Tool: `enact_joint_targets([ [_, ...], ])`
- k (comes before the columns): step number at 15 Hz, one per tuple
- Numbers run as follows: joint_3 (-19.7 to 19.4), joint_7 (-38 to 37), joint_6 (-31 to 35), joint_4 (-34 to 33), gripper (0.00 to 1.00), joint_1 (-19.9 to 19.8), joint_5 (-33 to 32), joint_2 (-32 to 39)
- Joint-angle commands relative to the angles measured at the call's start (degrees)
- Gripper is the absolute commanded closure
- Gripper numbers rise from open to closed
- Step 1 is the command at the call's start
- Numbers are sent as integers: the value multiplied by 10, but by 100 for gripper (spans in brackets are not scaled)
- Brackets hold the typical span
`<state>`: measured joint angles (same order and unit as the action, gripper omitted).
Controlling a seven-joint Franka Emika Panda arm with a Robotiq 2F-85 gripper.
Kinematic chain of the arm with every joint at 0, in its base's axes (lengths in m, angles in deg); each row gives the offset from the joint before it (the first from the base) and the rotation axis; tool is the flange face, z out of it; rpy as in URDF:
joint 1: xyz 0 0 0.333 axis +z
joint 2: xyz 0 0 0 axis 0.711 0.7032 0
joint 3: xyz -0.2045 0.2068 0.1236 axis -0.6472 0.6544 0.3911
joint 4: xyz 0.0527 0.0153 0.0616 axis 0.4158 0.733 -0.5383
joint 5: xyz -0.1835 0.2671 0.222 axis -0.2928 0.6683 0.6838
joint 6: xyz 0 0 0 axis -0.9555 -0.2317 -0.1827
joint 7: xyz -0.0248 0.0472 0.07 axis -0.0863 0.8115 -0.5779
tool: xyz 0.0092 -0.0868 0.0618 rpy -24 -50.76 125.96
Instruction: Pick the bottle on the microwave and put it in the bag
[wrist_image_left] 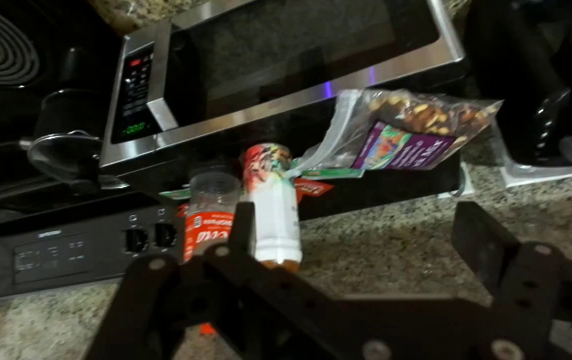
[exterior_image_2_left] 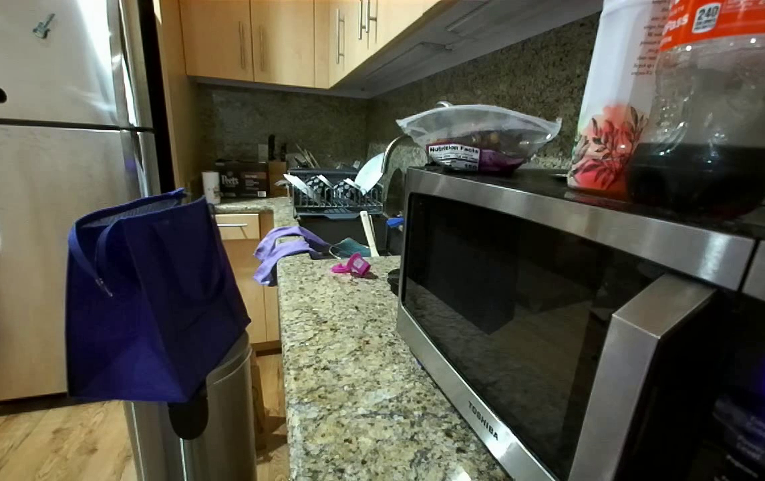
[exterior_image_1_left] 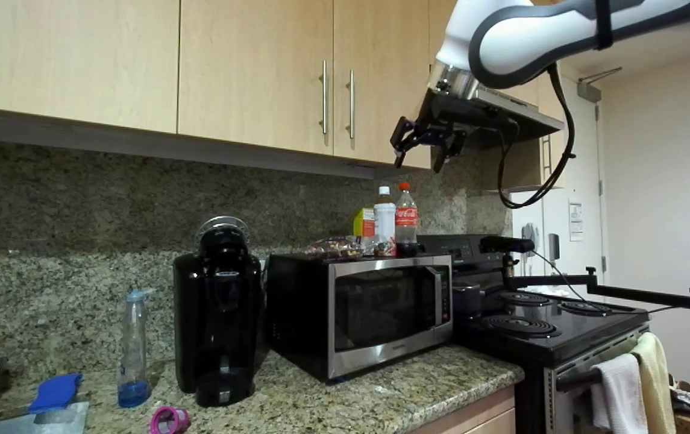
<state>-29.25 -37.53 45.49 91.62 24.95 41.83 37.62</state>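
The Coca-Cola bottle stands upright on the microwave, with a red label and dark cola low inside, in both exterior views [exterior_image_1_left: 406, 218] [exterior_image_2_left: 709, 100]. In the wrist view the bottle [wrist_image_left: 211, 220] is partly hidden behind a finger. The silver microwave [exterior_image_1_left: 388, 304] sits on the counter; it also shows in an exterior view [exterior_image_2_left: 502, 267] and the wrist view [wrist_image_left: 290, 65]. The dark blue bag [exterior_image_2_left: 148, 307] stands open-topped on a steel bin. My gripper [exterior_image_1_left: 419, 161] is open and empty above the bottles, apart from them; its fingers are wide apart in the wrist view [wrist_image_left: 356, 212].
A white-labelled bottle [exterior_image_1_left: 384, 223] stands right beside the cola bottle. A snack pouch [wrist_image_left: 415, 125] and a yellow box [exterior_image_1_left: 364, 223] are also on the microwave. Cabinets [exterior_image_1_left: 260, 72] hang above. A black coffee maker [exterior_image_1_left: 218, 313] and a stove [exterior_image_1_left: 537, 325] flank the microwave.
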Motion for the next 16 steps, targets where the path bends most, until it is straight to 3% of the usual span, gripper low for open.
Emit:
enact_joint_targets([
  [1,-2,-73,-28,-50,0,-34,-64,36],
  [11,-82,-79,-90,-272,0,-9,-97,202],
  [12,-95,-61,-62,-218,0,2,-87,165],
  [16,-105,-61,-74,-261,0,11,-85,200],
])
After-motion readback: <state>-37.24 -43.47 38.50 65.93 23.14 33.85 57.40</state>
